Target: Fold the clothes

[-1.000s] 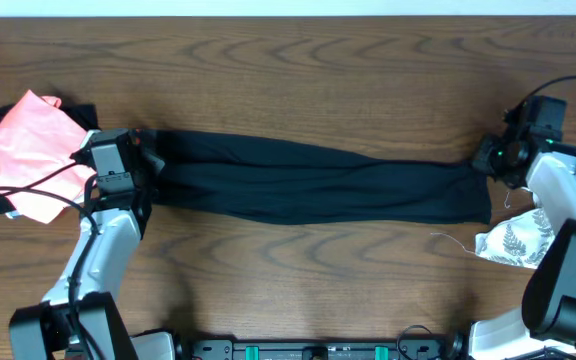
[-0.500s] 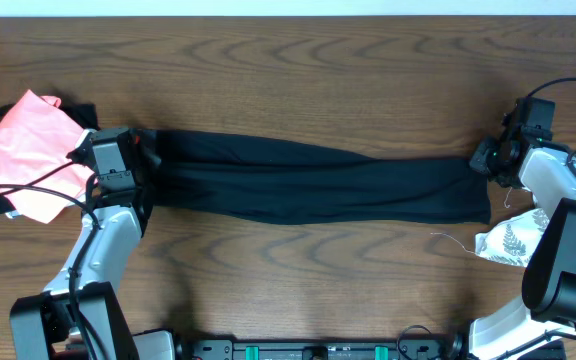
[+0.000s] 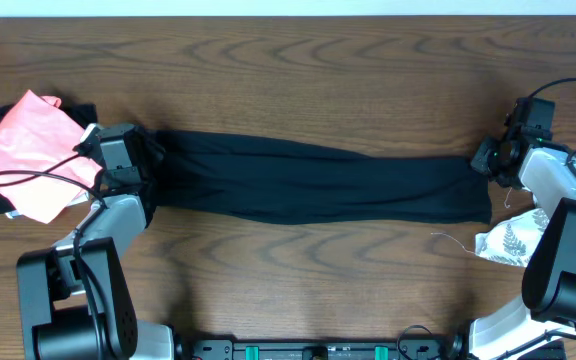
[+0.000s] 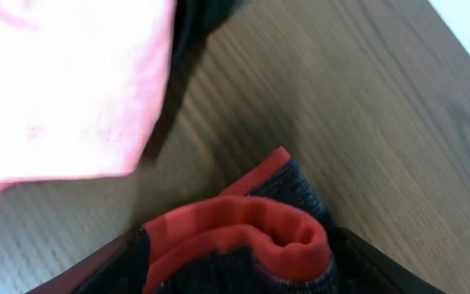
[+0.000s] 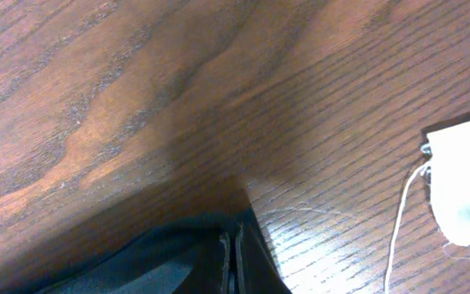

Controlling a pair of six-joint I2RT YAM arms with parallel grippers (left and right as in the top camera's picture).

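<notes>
The leggings (image 3: 318, 180) lie across the table (image 3: 318, 60), left edge to right. Our left gripper (image 3: 150, 160) is spread; our right gripper (image 3: 484, 160) pinches their end. If we tug now, they could slide and bunch.

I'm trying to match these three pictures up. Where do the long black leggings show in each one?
Overhead: the black leggings lie stretched across the middle, left to right.
Left wrist: only their red-edged waistband end shows, at bottom centre.
Right wrist: a dark sliver of them shows along the bottom, left of centre.
Shared landmark: the brown wooden table lies under them in all three views.
</notes>
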